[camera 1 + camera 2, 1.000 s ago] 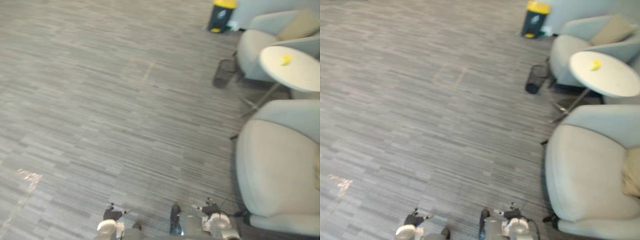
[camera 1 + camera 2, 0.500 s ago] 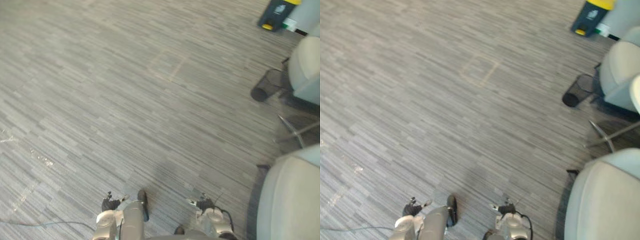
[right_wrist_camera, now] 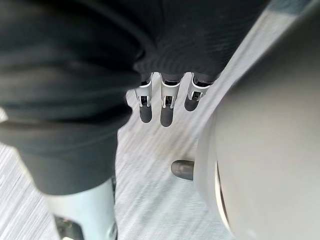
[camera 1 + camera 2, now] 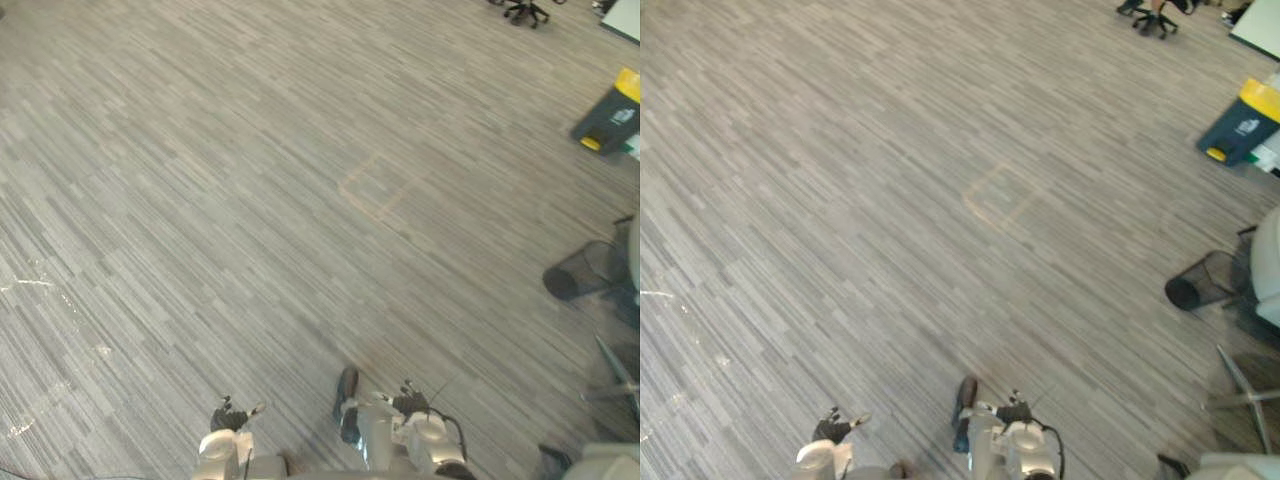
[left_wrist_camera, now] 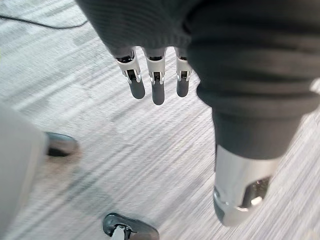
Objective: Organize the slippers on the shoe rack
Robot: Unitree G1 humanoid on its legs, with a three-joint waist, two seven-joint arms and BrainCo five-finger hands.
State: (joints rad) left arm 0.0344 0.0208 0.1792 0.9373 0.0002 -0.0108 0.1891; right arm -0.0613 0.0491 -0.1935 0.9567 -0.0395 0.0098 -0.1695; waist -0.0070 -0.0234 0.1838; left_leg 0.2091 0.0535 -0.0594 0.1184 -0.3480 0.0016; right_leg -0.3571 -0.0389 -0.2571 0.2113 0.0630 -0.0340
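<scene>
Left hand (image 5: pixel 157 92), right hand (image 3: pixel 166 112) slack, empty — open floor (image 4: pixel 250 200); bin (image 4: pixel 608 118) at right edge.

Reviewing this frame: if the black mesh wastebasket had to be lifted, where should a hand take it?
Pinch the wider open rim of the black mesh wastebasket, coming from its open-floor side, toward the robot's left: the armchair crowds the other side, and the tapering mesh wall shows no handle. Its tilt is hard to tell.

Office lounge — carpet tiles (image 4: pixel 840 200), mesh wastebasket (image 4: pixel 1200 282), yellow-lidded bin (image 4: pixel 1242 122).
</scene>
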